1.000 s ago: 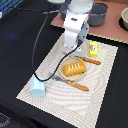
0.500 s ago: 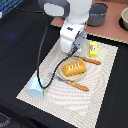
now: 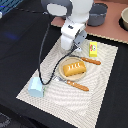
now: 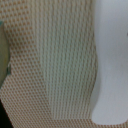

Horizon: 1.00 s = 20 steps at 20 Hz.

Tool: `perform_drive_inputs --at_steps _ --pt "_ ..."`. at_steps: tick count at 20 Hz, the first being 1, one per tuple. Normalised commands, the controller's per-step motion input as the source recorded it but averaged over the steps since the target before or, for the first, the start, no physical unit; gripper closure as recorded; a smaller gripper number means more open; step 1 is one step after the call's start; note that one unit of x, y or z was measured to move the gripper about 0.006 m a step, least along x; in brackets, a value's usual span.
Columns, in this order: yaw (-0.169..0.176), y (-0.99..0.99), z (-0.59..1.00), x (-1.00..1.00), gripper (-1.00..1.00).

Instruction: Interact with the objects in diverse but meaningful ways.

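My gripper [image 3: 75,49] hangs low over the woven placemat [image 3: 100,95], just behind the tan plate [image 3: 62,71]. Its fingers are partly hidden by the hand, so its state is unclear. An orange rectangular block [image 3: 74,69] lies on the plate. One orange-handled cutlery piece [image 3: 92,61] lies beside the plate and another [image 3: 78,85] lies in front of it. The small yellow packet [image 3: 93,48] sits at the mat's far edge, to the exterior view's right of my gripper. A pale blue carton [image 3: 36,88] stands at the mat's near left corner. The wrist view shows blurred mat weave [image 4: 55,60] and a white elongated shape [image 4: 112,60].
A grey pot [image 3: 98,14] stands behind the arm on the pinkish surface. A bowl [image 3: 125,19] shows at the exterior view's far right edge. A black cable [image 3: 46,55] loops from the arm down toward the carton. Dark tabletop [image 3: 20,45] surrounds the mat.
The arm has shifted only slightly over the mat behind the plate. The plate, block, cutlery and packet stay where they were; the carton has shifted slightly left.
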Motion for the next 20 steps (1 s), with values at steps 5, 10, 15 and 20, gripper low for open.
perform_drive_inputs --at_steps 5,10,15,20 --pt "0.000 0.32 -0.34 -0.30 1.00" --pt "-0.003 0.23 -0.32 -0.25 1.00" --pt "-0.007 0.18 -0.31 -0.21 1.00" --pt "-0.009 0.13 -0.28 -0.16 1.00"
